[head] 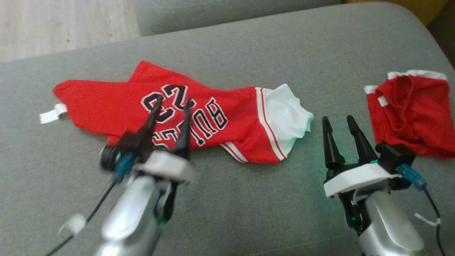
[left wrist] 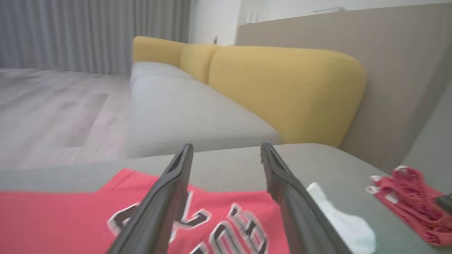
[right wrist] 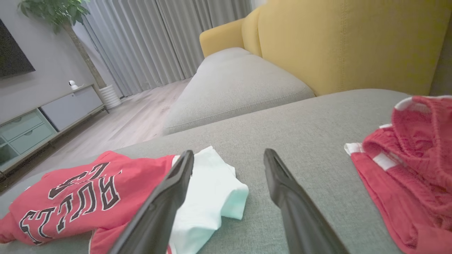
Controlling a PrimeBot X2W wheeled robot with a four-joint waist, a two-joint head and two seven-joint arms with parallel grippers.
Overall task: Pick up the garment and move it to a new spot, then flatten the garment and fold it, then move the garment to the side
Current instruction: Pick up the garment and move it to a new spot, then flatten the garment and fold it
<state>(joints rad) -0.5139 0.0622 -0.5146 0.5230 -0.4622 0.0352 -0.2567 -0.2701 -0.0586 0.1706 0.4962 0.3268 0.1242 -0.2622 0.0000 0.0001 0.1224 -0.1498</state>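
Lying crumpled on the grey sofa seat, the red jersey is judged not yet flattened. The left gripper is held over its lettering and the right gripper beside its white sleeve, both with fingers apart. Opposite edges should next be gripped and drawn outward.

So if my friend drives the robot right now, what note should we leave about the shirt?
Left gripper: open, holding nothing, over the printed front of the red jersey.
Right gripper: open, empty, over the grey cushion, between the jersey and another red garment.
Jersey: lying rumpled on the cushion, its white end bunched up, nothing gripping it.
Done: can't tell from here whether it was already moved to a new spot.
Left: flatten it, fold it, move it to the side.
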